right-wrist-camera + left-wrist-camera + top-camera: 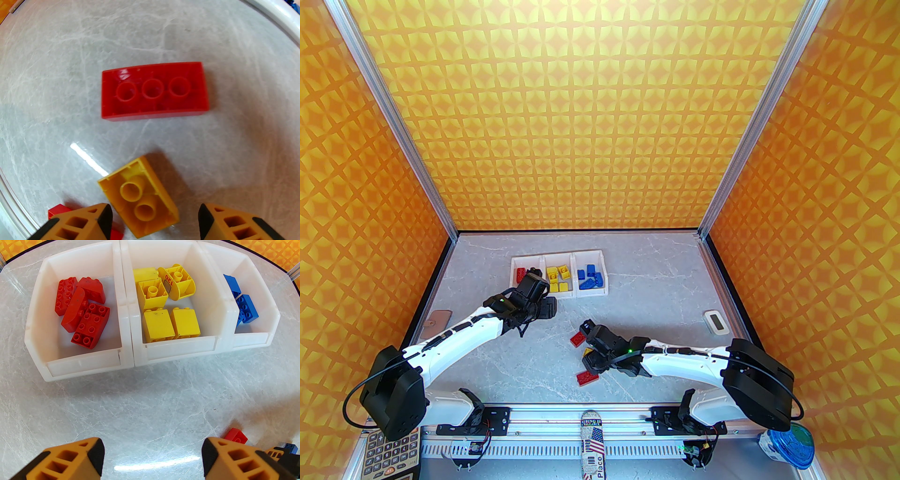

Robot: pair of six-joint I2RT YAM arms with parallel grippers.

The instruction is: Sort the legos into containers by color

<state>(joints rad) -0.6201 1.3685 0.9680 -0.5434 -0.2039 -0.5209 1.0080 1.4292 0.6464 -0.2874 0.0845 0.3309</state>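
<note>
From overhead I see a grey, marble-veined table (647, 281) boxed in by orange walls (600, 117) printed with a yellow star pattern and framed by aluminium posts. Just ahead of my left gripper (547, 309) stand the bins (543, 257), three white plastic boxes joined in a row. My right gripper (584, 344) sits low over the table, well short of them. A small white device (715, 322) lies far out to its right, and a tan tag (439, 318) lies off to the left of the left arm. On the left wrist camera the orange fingers (77, 460) stand wide apart with bare table between them. Straight ahead, the left bin holds the red bricks (82, 310), glossy and studded, some with a rounded back. The middle bin holds the yellow bricks (164, 310), several turned hollow side up, one curved with a printed number. The right bin holds the blue bricks (246, 308). A loose red block (235, 435) lies just beyond my right fingertip. On the right wrist camera the pads (105, 218) are parted around a yellow brick (138, 199). It lies upside down and skewed on the table, two round tubes showing, close against the left pad with a clear gap to the right one, so nothing is clamped. Further ahead of the fingers a long red brick (154, 91) lies crosswise on its studs, three tubes in its hollow underside. A red scrap (58, 209) peeks out beside the left finger.
</note>
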